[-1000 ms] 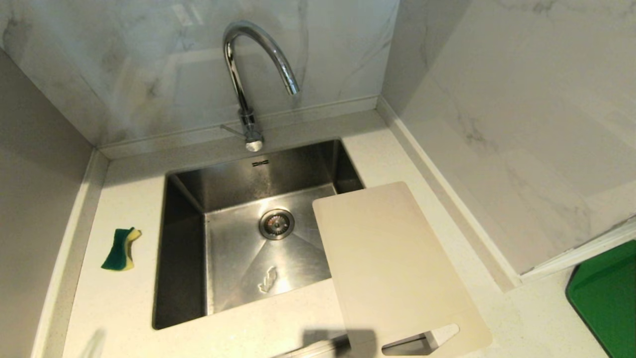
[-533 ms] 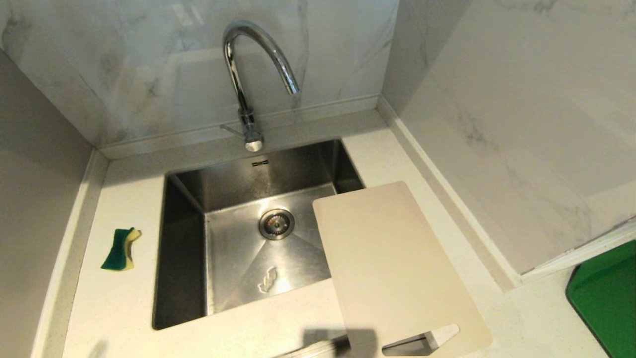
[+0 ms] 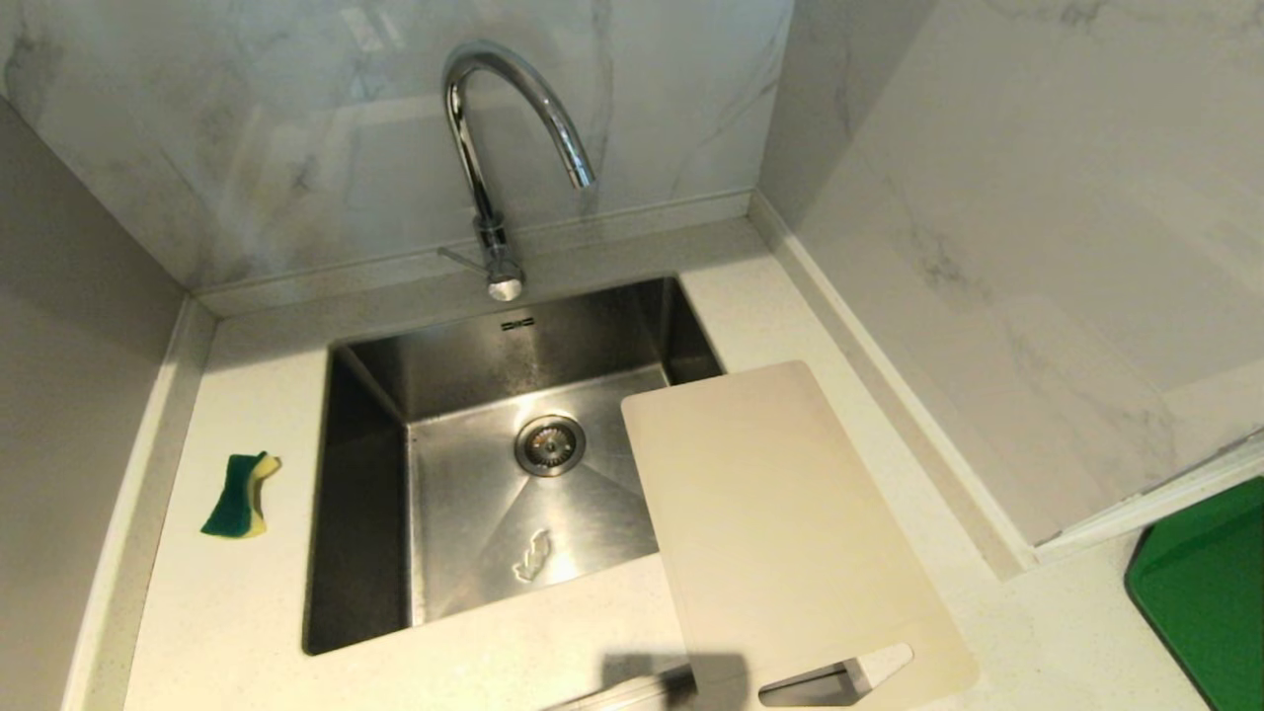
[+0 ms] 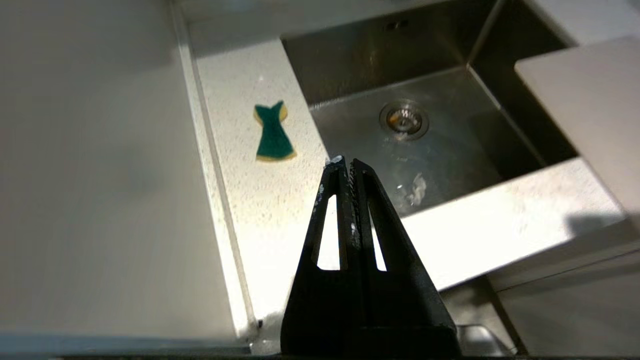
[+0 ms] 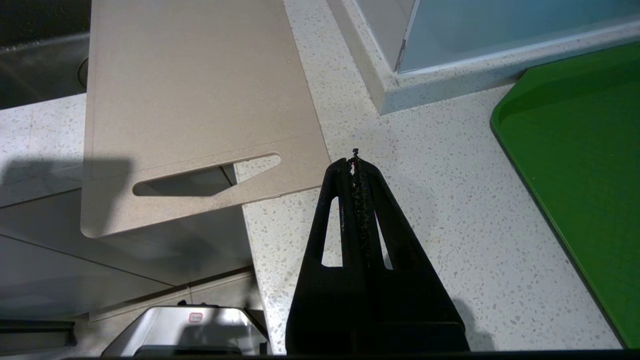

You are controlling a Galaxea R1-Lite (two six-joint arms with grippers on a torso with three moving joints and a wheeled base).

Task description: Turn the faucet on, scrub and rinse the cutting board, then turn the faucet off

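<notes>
Chrome faucet (image 3: pixel 509 109) at upper centre of the head view, no stream visible at the spout, thin side lever (image 3: pixel 456 259) at its base untouched. Cream cutting board (image 3: pixel 780 523) at lower right, lying flat, far corner overhanging the steel sink (image 3: pixel 355 494), slot handle end jutting past the counter's front edge. Green-and-yellow sponge (image 3: pixel 240 494) at left on the countertop (image 3: pixel 247 612), well apart from the board.

Sole change over the last second: a faint blur at the lower left edge, weaker half a second ago, now gone; faucet, board and sponge unmoved.

Left gripper (image 4: pixel 345 162), seen only from its own wrist, fingers pressed together and empty, near the counter's front with sponge and sink ahead. Right gripper (image 5: pixel 355 160) likewise closed and empty, just beside the board's handle end.

Judged: task at its very end, tap off, board scrubbed and rinsed, no further reach for the lever needed.
</notes>
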